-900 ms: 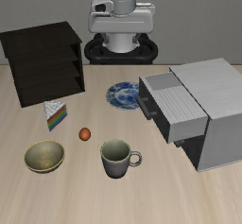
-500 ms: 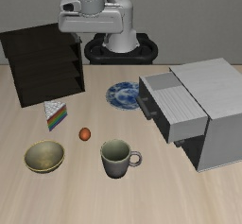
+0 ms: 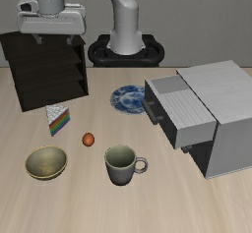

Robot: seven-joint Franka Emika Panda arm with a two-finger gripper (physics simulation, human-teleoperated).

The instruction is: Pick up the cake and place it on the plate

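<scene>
Looking at the exterior view, you have the gripper [image 3: 53,36] held high, in front of the top of the black shelf unit [image 3: 44,68]. Its wide white hand faces you. You cannot tell from here whether the tool is apart or together, and nothing shows in its hold.

Your cake [image 3: 59,120], a wedge with white icing and rainbow layers, sits on the wooden table [image 3: 197,203] well below the tool and almost straight under it in the picture, just in front of the shelf unit. The blue patterned plate [image 3: 128,98] lies lower than the tool too, off toward the exterior view's right, with nothing on it. Cake and plate are apart.

Farther from the tool than the cake, you have an olive bowl [image 3: 46,163], a small reddish-brown round thing [image 3: 88,139] and a grey-green mug [image 3: 122,164] with its handle toward the exterior view's right. Far across from the tool stands the grey cabinet [image 3: 224,104], its top drawer [image 3: 177,114] pulled out, just beside the plate.
</scene>
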